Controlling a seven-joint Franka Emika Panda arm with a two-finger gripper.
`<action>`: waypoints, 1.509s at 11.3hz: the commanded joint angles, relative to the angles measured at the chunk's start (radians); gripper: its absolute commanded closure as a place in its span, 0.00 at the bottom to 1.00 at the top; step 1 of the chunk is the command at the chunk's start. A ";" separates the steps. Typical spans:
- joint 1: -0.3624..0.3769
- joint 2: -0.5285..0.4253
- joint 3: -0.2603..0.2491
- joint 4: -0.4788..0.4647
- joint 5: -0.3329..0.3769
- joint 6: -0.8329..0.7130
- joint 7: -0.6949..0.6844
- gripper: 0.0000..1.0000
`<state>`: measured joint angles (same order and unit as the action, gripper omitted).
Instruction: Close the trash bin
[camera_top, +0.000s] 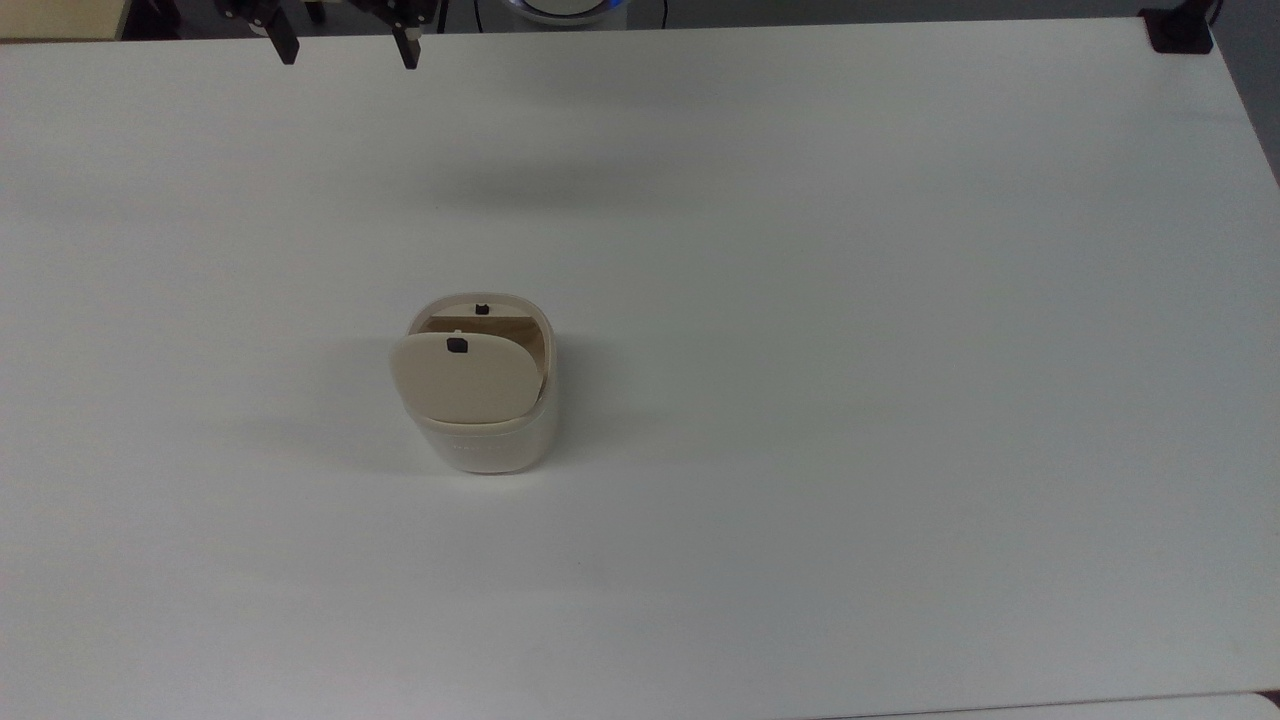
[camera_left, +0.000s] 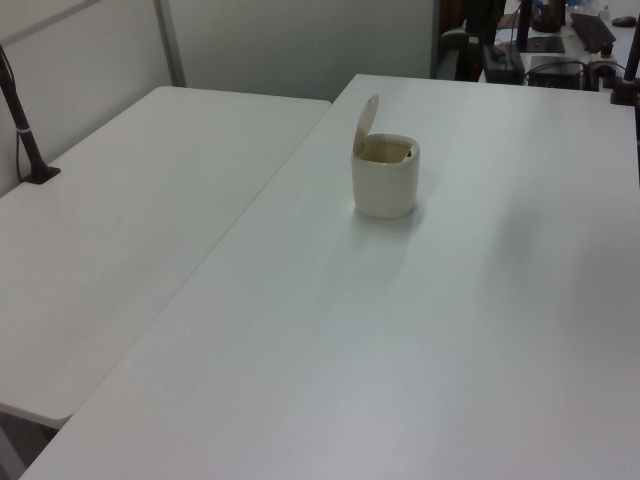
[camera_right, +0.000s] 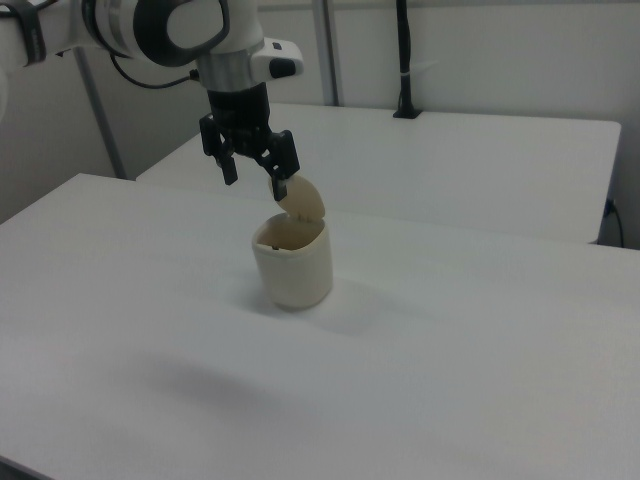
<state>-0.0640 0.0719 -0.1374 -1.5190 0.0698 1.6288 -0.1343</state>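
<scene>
bin (camera_top: 487, 400) light hollow plastic, may slide on bench (camera_top: 850, 350) | lid (camera_top: 465, 380) up; press its top, don't pinch | your tool (camera_right: 254, 173) spread, empty

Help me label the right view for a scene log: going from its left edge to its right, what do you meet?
The robot arm, then the open pincer, then the trash bin with its lid raised, then the black pole on the far table.
</scene>
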 joint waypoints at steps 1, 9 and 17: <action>-0.016 0.044 -0.007 -0.020 -0.023 0.056 -0.014 0.00; -0.037 0.043 -0.008 -0.018 -0.031 0.006 -0.019 0.00; -0.051 0.043 -0.007 -0.017 -0.030 -0.004 -0.013 0.00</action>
<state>-0.1164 0.1320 -0.1402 -1.5283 0.0500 1.6489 -0.1352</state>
